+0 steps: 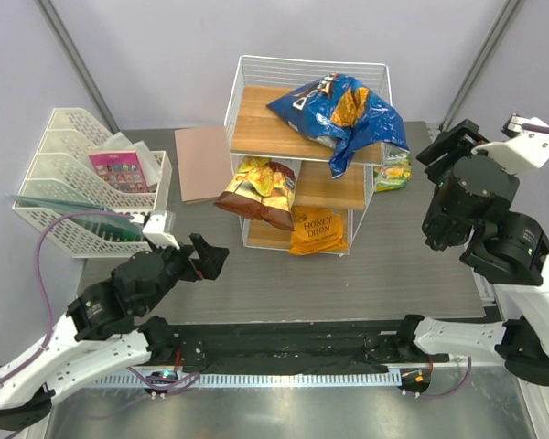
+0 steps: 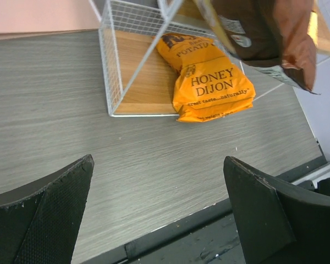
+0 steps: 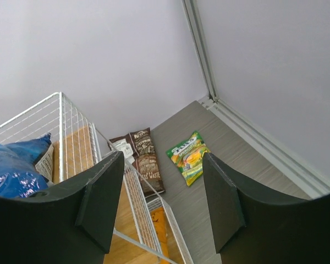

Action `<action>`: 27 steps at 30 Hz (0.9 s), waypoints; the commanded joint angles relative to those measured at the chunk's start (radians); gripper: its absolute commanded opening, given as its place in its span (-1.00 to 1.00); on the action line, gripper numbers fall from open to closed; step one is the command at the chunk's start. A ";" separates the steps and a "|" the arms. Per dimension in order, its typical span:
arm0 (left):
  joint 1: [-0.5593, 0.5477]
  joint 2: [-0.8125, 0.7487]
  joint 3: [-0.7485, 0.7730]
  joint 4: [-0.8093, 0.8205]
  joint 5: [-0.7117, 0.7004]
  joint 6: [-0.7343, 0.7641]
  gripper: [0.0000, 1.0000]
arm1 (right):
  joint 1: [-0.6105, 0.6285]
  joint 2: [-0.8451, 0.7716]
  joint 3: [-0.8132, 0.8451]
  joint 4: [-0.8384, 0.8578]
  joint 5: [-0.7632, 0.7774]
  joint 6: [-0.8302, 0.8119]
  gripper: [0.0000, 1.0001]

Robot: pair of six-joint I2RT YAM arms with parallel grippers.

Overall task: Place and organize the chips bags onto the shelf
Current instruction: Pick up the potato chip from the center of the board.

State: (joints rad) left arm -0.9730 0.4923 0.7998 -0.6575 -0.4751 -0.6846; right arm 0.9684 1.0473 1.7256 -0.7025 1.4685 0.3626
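The shelf (image 1: 256, 128) stands mid-table. A blue Doritos bag (image 1: 343, 114) lies on its top board and droops over the right edge. A brown chips bag (image 1: 256, 194) hangs out of the middle tier at the front left. The orange Honey Dijon bag (image 1: 317, 230) sits on the bottom board, poking out the front (image 2: 212, 82). A small green-yellow bag (image 3: 188, 157) and a dark brown bag (image 3: 143, 157) lie on the table by the shelf's right side. My left gripper (image 1: 210, 256) is open over bare table, front left of the shelf. My right gripper (image 3: 162, 159) is open and empty, high above the green-yellow bag.
A white mesh file tray (image 1: 59, 215) holding a pink card packet (image 1: 119, 169) stands at the left. A flat pinkish-brown board (image 1: 201, 163) lies between it and the shelf. A black strip (image 1: 284, 343) runs along the table's near edge.
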 commanded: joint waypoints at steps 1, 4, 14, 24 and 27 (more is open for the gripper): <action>0.003 0.017 0.019 -0.099 -0.033 -0.041 1.00 | -0.059 0.117 0.078 0.000 -0.075 -0.042 0.29; 0.002 0.032 0.033 -0.108 -0.025 -0.041 1.00 | -0.157 0.186 0.182 -0.008 -0.152 -0.042 0.29; 0.003 0.035 0.029 -0.071 -0.010 -0.035 1.00 | -0.526 0.425 0.517 -0.066 -0.423 -0.070 0.27; 0.003 0.135 0.019 -0.010 -0.092 0.014 0.99 | -0.847 0.473 0.122 0.123 -0.899 -0.016 0.29; 0.003 0.214 0.007 0.019 -0.152 0.014 1.00 | -0.936 0.490 -0.009 0.248 -1.031 -0.010 0.29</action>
State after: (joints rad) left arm -0.9730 0.6159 0.8009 -0.7036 -0.5358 -0.6960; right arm 0.1120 1.5219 1.8481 -0.6552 0.6659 0.3656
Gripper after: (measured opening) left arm 0.996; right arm 0.647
